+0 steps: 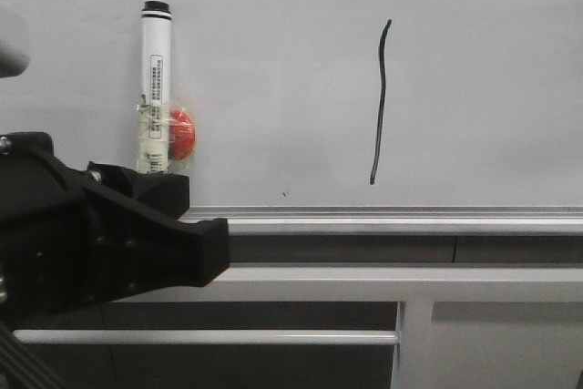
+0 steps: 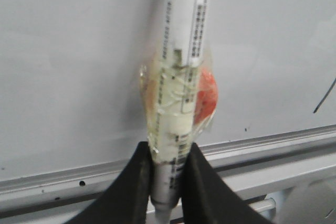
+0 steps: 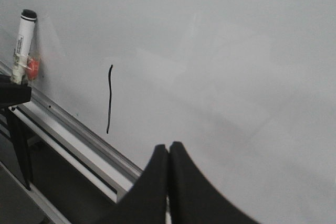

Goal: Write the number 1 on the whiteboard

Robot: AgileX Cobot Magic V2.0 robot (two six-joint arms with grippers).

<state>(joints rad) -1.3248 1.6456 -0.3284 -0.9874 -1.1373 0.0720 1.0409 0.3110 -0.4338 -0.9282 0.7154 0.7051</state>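
Note:
The whiteboard [image 1: 301, 70] fills the upper front view, its silver rail [image 1: 392, 219] below. A thin, wavy black stroke, the number 1 [image 1: 380, 102], stands right of centre; it also shows in the right wrist view as the number 1 [image 3: 109, 98]. My left gripper [image 2: 167, 153] is shut on a white marker pen [image 1: 156, 88] held upright in front of the board at the left, well left of the stroke. Tape and a red piece [image 1: 182, 130] wrap the marker pen [image 2: 181, 66]. My right gripper [image 3: 168, 150] is shut with nothing in it, facing the whiteboard [image 3: 220, 66].
A grey metal frame with bars [image 1: 401, 316] runs below the rail. Small black specks [image 1: 284, 193] dot the board near the rail. The black body of the left arm [image 1: 82, 234] fills the lower left of the front view.

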